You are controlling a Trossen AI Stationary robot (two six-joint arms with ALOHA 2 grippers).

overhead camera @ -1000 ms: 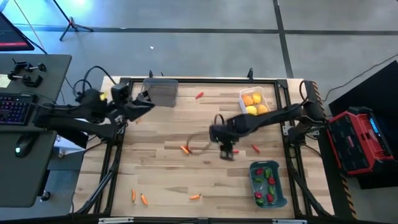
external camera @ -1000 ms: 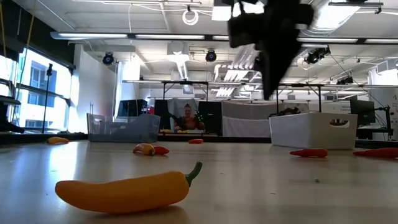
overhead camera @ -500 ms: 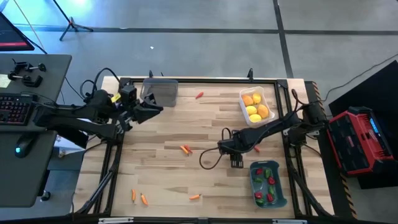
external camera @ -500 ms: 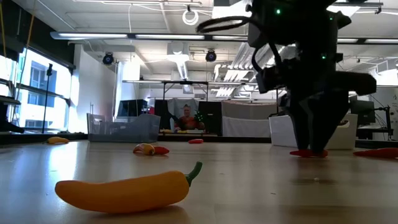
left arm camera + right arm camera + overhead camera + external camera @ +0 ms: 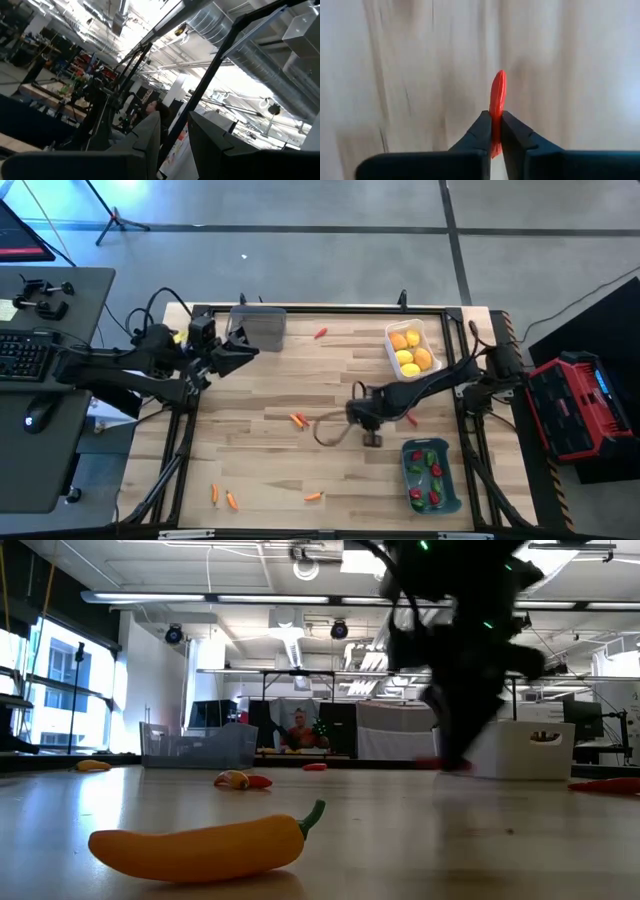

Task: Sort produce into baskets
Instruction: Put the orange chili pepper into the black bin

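Pinching a small red pepper (image 5: 497, 100) between its two dark fingers (image 5: 482, 131), the right pincer (image 5: 372, 435) hangs low over the middle of the wooden counter (image 5: 270, 460), just beside the blue-grey basket (image 5: 431, 476); the pepper's lower part is hidden inside the clamp and only its tip sticks out. No brand, label or readable writing shows on any basket or piece of produce. In the low view the right arm is a dark blurred mass and its fingers are hard to make out. That arm reaches in from the counter's right edge, bent low and stretched leftward, with a cable loop (image 5: 330, 428) lying beside it. The blue-grey basket holds red and green peppers, the white basket (image 5: 409, 348) at the far right holds yellow-orange fruits (image 5: 406, 356), and the smoky clear basket (image 5: 258, 326) sits at the far left edge. Loose produce lies scattered: an orange pepper (image 5: 205, 845) close to the low camera, carrots (image 5: 222, 497) near the front left, a red piece (image 5: 320, 333) near the far edge. The left pincer (image 5: 243, 350) is raised beside the smoky basket, its fingers a little apart and holding nothing.
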